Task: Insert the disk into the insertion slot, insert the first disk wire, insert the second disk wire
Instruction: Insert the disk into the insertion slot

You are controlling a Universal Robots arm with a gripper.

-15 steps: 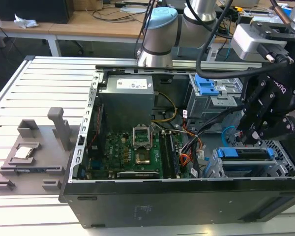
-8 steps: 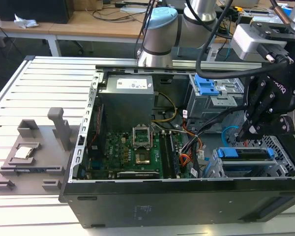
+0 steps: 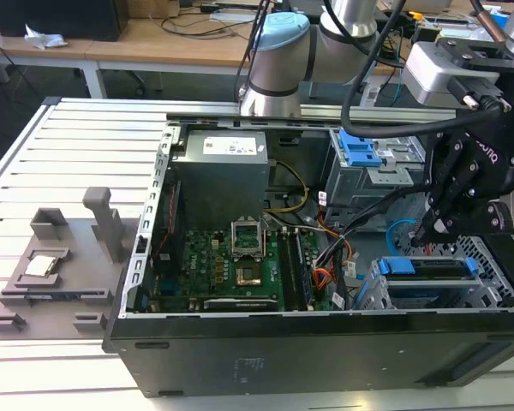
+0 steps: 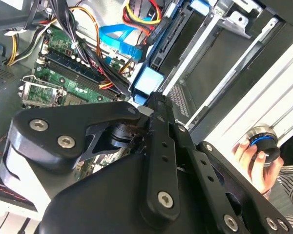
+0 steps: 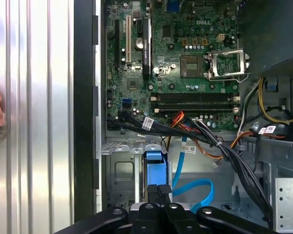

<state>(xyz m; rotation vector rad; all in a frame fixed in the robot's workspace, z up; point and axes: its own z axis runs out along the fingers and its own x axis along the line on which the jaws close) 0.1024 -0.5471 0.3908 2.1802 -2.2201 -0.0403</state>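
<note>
Slatted metal table [image 3: 34,171] with an open case [image 3: 240,360] lying on it.
My gripper [image 5: 159,189] hangs inside the case, fingers pressed together with nothing between them, tips right at the blue end of the disk [image 3: 428,267]. The disk sits in the slot [image 3: 370,295], in the case's corner on the exterior view's right. A blue cable [image 5: 195,187] loops on the case floor just beside it. A person's hand [image 4: 253,158] is outside the case wall.

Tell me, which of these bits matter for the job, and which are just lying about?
Job: disk, insertion slot, gripper, blue cable.
Lying about: grey tray, motherboard, power supply, blue clip.
</note>
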